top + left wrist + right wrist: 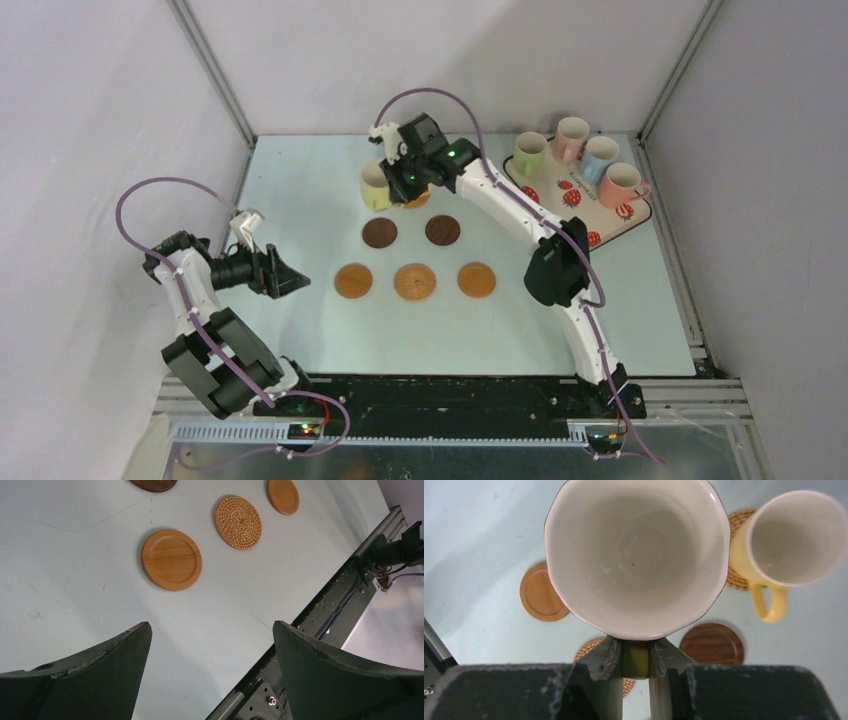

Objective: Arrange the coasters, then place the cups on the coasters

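My right gripper (636,647) is shut on the greenish handle of a cup (636,555), whose white inside fills the right wrist view; it hangs above the table. Beside it a yellow cup (791,540) stands at a woven coaster (738,550). In the top view this gripper (405,180) is at the back middle, next to the yellow cup (375,187). Two dark brown coasters (379,233) (442,230) lie in one row, with three tan coasters (353,281) (415,282) (477,280) in front. My left gripper (290,280) (210,625) is open, with nothing between its fingers.
A strawberry-print tray (600,215) at the back right carries a pale green cup (530,153), a pink cup (572,138), a blue cup (601,158) and another pink cup (622,184). Metal rails (690,300) edge the table, and grey walls stand round it.
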Robot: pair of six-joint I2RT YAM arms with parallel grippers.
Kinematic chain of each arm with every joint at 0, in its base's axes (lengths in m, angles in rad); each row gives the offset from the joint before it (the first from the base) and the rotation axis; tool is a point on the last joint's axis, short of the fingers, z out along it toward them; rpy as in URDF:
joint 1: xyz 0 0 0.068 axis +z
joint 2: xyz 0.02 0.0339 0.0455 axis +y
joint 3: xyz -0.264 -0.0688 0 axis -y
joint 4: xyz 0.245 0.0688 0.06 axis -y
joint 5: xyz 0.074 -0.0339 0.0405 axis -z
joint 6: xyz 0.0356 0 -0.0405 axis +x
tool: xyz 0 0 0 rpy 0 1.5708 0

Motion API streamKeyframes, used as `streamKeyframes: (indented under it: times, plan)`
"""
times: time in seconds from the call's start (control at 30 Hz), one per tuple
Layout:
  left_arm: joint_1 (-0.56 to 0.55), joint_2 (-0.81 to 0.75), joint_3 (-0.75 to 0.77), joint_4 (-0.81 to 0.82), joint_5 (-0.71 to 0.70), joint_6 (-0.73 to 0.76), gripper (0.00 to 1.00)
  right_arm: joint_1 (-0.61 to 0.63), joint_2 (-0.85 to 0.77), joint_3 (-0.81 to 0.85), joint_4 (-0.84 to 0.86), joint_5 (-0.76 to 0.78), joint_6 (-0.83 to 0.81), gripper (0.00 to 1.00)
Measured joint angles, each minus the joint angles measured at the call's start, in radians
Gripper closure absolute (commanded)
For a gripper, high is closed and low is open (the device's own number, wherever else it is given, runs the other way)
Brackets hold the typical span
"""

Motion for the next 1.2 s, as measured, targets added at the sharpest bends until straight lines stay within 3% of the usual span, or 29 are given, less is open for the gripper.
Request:
streamKeyframes:
  times: [0.37, 1.2]
  plan:
    - [0.0, 0.002, 0.0, 0.0, 0.0, 0.001, 0.02, 0.064, 0.121, -0.001, 0.025, 0.014, -0.014, 1.0]
    - [0.0, 0.002, 0.0, -0.006, 0.0, 0.019, 0.02, 0.058, 0.126, -0.118, 0.095, 0.062, -0.038, 1.0]
